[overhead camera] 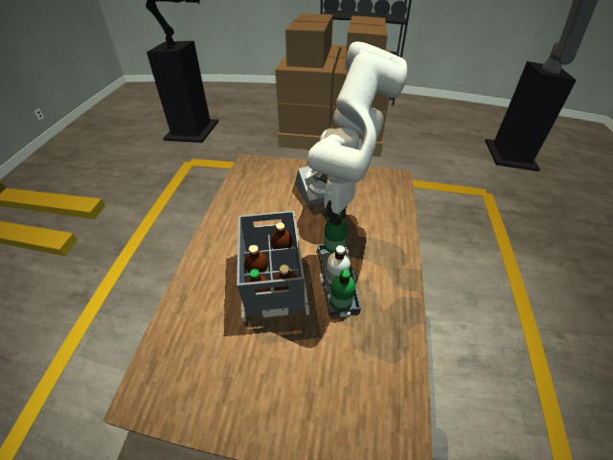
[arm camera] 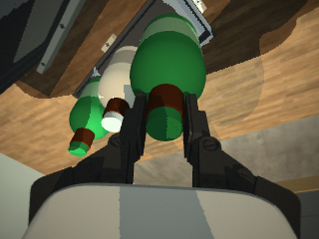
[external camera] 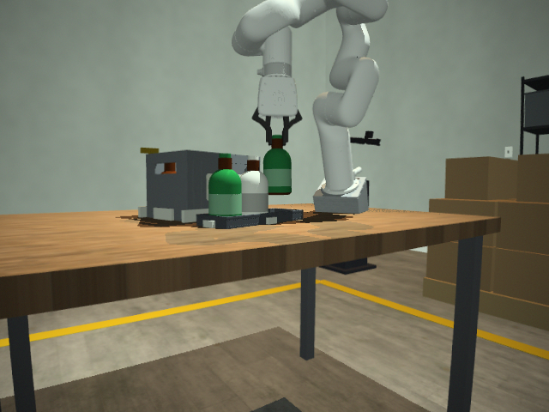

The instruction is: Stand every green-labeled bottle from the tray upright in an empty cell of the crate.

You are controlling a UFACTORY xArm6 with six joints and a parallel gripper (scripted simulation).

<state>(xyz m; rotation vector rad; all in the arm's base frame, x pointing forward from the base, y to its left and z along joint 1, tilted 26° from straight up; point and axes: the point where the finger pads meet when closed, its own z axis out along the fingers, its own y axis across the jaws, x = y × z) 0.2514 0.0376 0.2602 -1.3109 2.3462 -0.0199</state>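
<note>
My gripper (overhead camera: pixel 336 215) (external camera: pixel 277 139) (arm camera: pixel 165 107) is shut on the neck of a green bottle (overhead camera: pixel 335 233) (external camera: pixel 277 165) (arm camera: pixel 167 62) and holds it upright, raised above the back end of the tray (overhead camera: pixel 355 308) (external camera: pixel 248 221). A second green bottle (overhead camera: pixel 342 292) (external camera: pixel 225 190) (arm camera: pixel 89 117) stands upright at the tray's front end. A white bottle (overhead camera: pixel 337 264) (external camera: pixel 256 190) (arm camera: pixel 116 82) stands between them. The grey crate (overhead camera: pixel 272 299) (external camera: pixel 171 195) stands level beside the tray and holds brown bottles, one with a green cap (overhead camera: pixel 254 273). Its back-left and middle-right cells look empty.
The crate's high walls and dividers rise left of the tray in the top view. A narrow strip of the wooden table (overhead camera: pixel 277 376) (external camera: pixel 111 248) separates crate and tray. The arm's base (overhead camera: pixel 311 188) (external camera: pixel 341 202) stands behind the tray.
</note>
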